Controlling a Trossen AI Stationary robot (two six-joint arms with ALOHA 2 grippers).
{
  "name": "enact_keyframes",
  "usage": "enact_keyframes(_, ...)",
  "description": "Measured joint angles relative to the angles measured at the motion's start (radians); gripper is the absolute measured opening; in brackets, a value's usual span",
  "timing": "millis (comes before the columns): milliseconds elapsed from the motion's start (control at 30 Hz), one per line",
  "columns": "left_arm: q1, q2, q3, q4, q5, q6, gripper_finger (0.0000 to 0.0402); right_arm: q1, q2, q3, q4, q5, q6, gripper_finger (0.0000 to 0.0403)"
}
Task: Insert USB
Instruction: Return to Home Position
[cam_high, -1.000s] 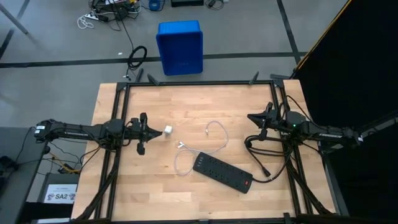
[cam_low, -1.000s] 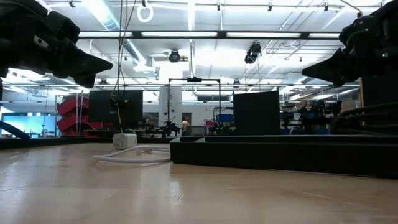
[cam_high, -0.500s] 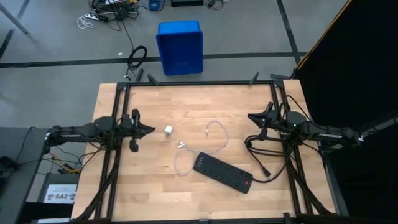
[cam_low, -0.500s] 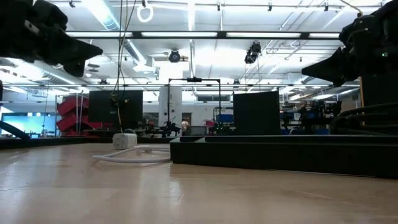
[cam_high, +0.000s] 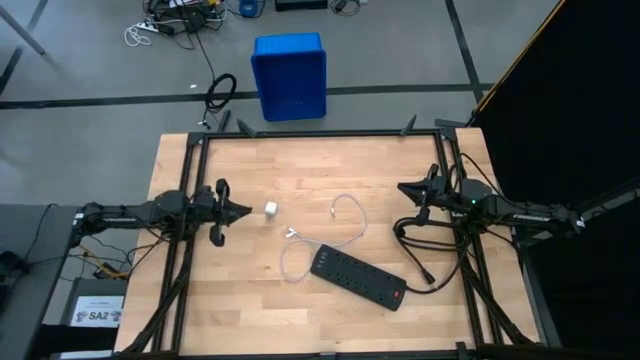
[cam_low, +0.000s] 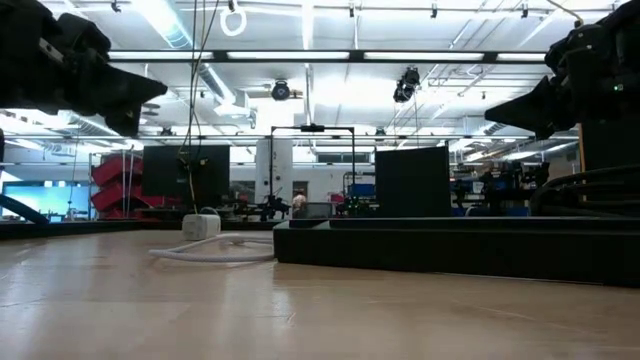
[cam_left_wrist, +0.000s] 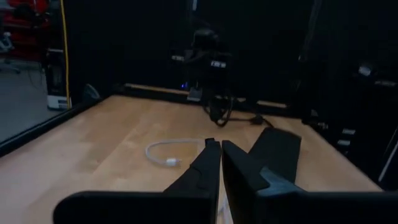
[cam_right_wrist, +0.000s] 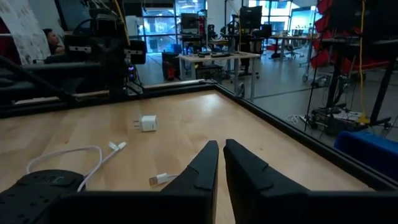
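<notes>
- USB (cam_high: 363, 222) cable lies loose on the middle of the desk (cam_high: 300, 165). It is a thin, whitish, half-clear cord, far slimmer than the black cord (cam_high: 428, 272) of the power strip (cam_high: 358, 278).
- It runs in open curves: a rounded loop on the side toward the right edge, then a stretch beside the strip's long side, then a tight bend by the strip's left end.
- Both small plugs lie free on the wood, set into nothing. One lies at the mouth of the rounded loop. The other lies near the white cube adapter (cam_high: 270, 209) but apart from it.
- In the low view the cable (cam_low: 215, 252) shows as pale, flat coils on the wood, below the adapter (cam_low: 201, 225) and just beside the end of the strip (cam_low: 450, 250).
- In the right wrist view one curve of the cable (cam_right_wrist: 93, 152) runs up to the strip (cam_right_wrist: 37, 186), and a plug with a metal tip lies alone on bare wood. The adapter (cam_right_wrist: 148, 122) sits beyond it, with nothing attached.
- In the left wrist view a loop of the cable (cam_left_wrist: 152, 149) lies ahead of the fingers.
- Left arm (cam_high: 150, 212) hangs over the left edge of the desk, its left jaws clenched on nothing. They point toward the adapter without touching it.
- Right arm (cam_high: 480, 208) hangs over the right edge, its right jaws also clenched and empty, well apart from the cable.
</notes>
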Motion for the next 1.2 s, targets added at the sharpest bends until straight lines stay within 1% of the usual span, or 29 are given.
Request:
enact_keyframes(200,0.0,0.004,0.0,-0.005,0.001,0.012,0.0,0.0,0.0,0.0,0.0,0.0,0.0,0.0006)
enact_keyframes(400,0.0,0.004,0.0,0.036,-0.002,0.014,0.0,0.0,0.0,0.0,0.003,0.0,0.0,0.0006)
enact_keyframes(1000,0.0,0.004,-0.001,0.042,-0.001,0.014,0.0,0.0,0.0,0.0,0.008,0.0,0.001,0.0009)
enact_keyframes(1200,0.0,0.004,-0.001,0.042,-0.001,0.014,0.0,0.0,0.0,0.0,0.008,0.0,0.0,0.0004)
